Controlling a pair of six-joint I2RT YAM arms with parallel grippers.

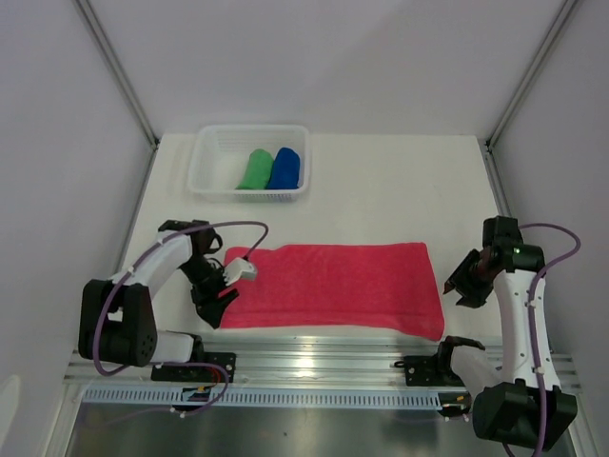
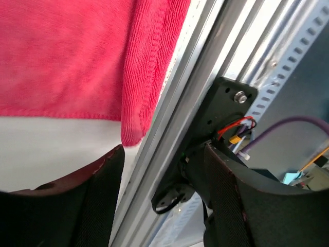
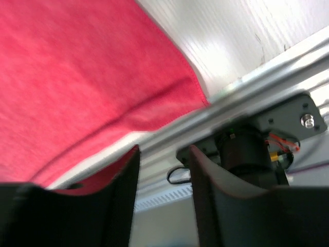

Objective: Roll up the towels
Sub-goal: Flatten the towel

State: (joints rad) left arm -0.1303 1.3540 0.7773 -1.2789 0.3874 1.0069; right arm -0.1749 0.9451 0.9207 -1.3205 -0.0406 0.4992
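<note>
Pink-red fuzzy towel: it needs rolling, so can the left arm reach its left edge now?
Probably yes: the left gripper hangs open right beside the left edge of the flat pink-red fuzzy towel, with nothing between them.

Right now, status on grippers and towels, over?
Left gripper, right gripper open, empty. Pink-red towel flat, unrolled. Green towel, blue towel in basket. Nothing obstructing.
</note>
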